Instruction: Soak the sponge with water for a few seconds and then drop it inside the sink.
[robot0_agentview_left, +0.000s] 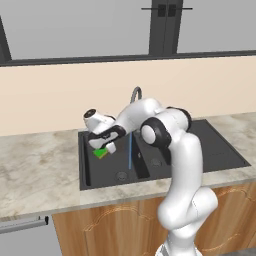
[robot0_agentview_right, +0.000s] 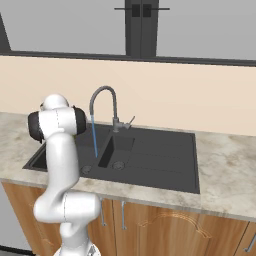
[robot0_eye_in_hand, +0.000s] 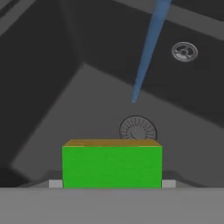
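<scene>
Jaws (robot0_agentview_left: 102, 148) clamped on the sponge (robot0_agentview_left: 102, 153), held in the air above the larger basin of the sink (robot0_agentview_left: 220, 150), at its left side in the left base view. Sponge tilted there, green face and a sliver of yellow showing below the white hand. In the hand view, sponge (robot0_eye_in_hand: 112, 166) seen square-on between the two tips, green face toward the camera, thin yellow edge along its top, a light tip touching each end.

Water (robot0_agentview_left: 130, 151) running as a thin blue stream from the curved grey faucet (robot0_agentview_right: 103, 102) down into the larger basin, landing close to the divider between the basins. Stream (robot0_eye_in_hand: 148, 52) beside the sponge and apart from it, not touching. Round drain (robot0_eye_in_hand: 138, 129) on the basin floor just past the sponge in the hand view; second drain (robot0_eye_in_hand: 184, 51) farther off in the smaller basin.

Sink (robot0_agentview_right: 165, 160) set into a pale marbled bench (robot0_agentview_right: 225, 165), wooden cabinet doors (robot0_agentview_right: 165, 230) beneath. Cream wall behind, with a dark-framed window above.
</scene>
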